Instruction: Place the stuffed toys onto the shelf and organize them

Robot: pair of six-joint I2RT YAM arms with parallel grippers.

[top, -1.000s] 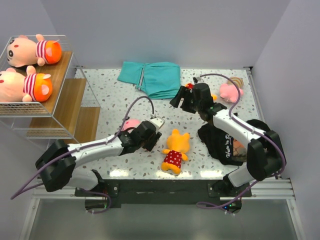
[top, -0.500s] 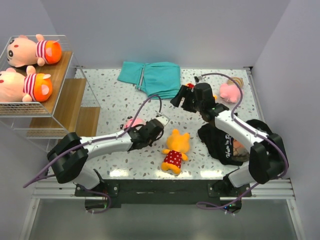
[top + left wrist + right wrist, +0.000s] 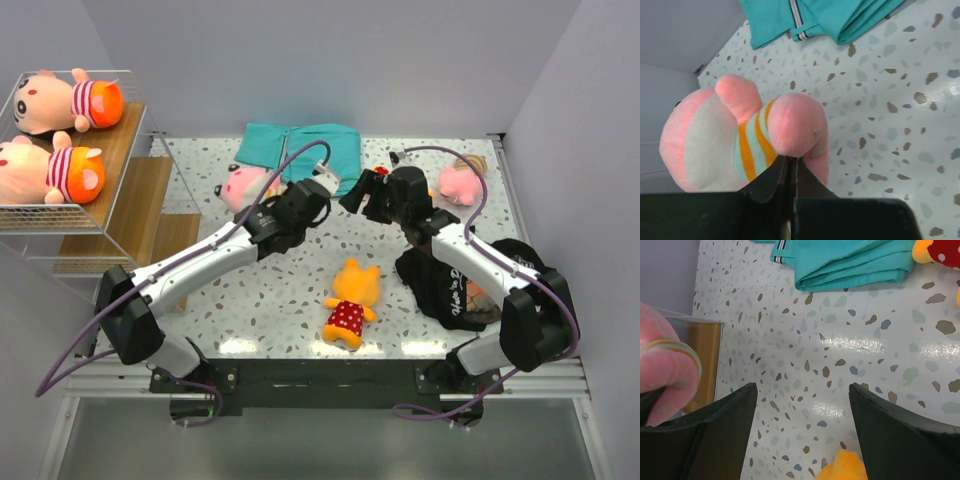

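My left gripper (image 3: pixel 303 203) is shut on a limb of a pink stuffed toy (image 3: pixel 240 185) with an orange-and-teal striped shirt and holds it above the table near the teal cloth. In the left wrist view the toy (image 3: pixel 735 135) hangs from the pinched jaws of the gripper (image 3: pixel 790 160). My right gripper (image 3: pixel 363 196) hovers open and empty over the table (image 3: pixel 802 390). An orange toy in a red dotted dress (image 3: pixel 350 298) lies face down at the front. Another pink toy (image 3: pixel 461 182) lies at the far right. Two striped toys (image 3: pixel 60 100) (image 3: pixel 50 170) rest on the shelf's (image 3: pixel 140 200) top tier.
A folded teal cloth (image 3: pixel 305 152) lies at the back centre. A black garment (image 3: pixel 450 285) is heaped under the right arm. A bit of red dotted plush (image 3: pixel 942 250) shows close to the right gripper. The shelf's lower wooden steps (image 3: pixel 705 365) stand bare at the left.
The left gripper shut on the pink toy, lifted it off the table and carried it back and left toward the teal cloth. The right arm has barely moved.
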